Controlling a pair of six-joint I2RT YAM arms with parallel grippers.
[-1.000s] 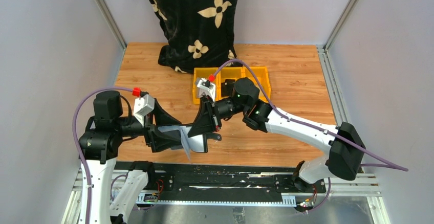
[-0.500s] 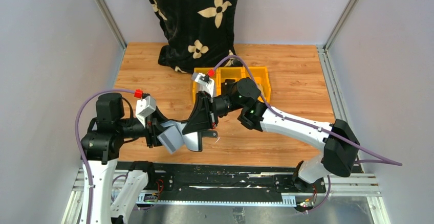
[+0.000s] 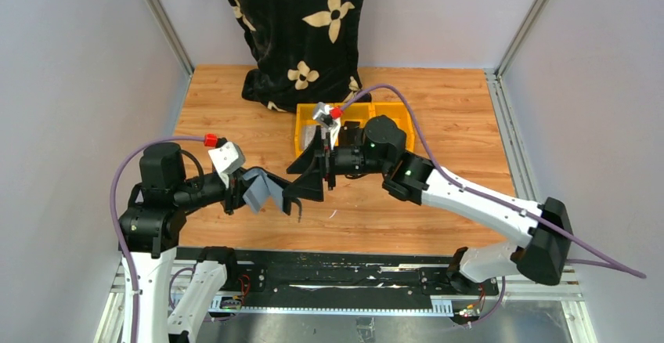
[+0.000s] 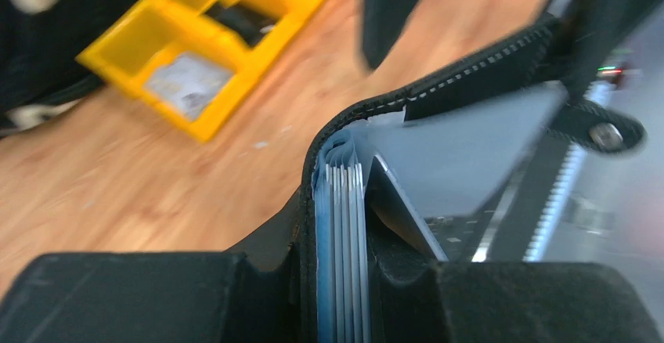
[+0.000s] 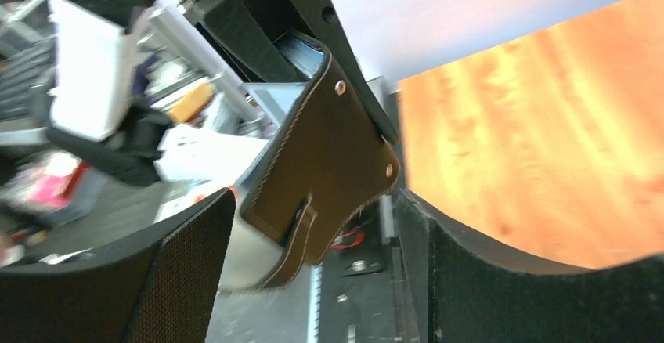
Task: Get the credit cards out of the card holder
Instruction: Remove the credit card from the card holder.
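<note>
The card holder point(image 3: 270, 190) hangs open above the table's near edge, black outside and grey-blue inside. My left gripper point(image 3: 249, 194) is shut on one half of it. In the left wrist view that half point(image 4: 438, 96) stands edge-on between the fingers point(image 4: 133, 296), and the thin edges of several credit cards point(image 4: 344, 225) show in its slots. My right gripper point(image 3: 309, 175) is open just to the right of the holder. In the right wrist view the holder's free black flap point(image 5: 329, 163) with its closing tab hangs between the wide-apart fingers point(image 5: 180, 272), touching neither.
The yellow bins point(image 3: 395, 116) stand behind the right gripper. One compartment holds a pale card point(image 4: 188, 83), another a black slab point(image 3: 350, 133). A black cloth with beige flowers point(image 3: 301, 30) lies at the back. The black rail point(image 3: 313, 276) runs along the near edge.
The left gripper has shut on the card holder. The right gripper has opened, let go of the flap and drawn back toward the bins. The holder now hangs from the left gripper alone.
</note>
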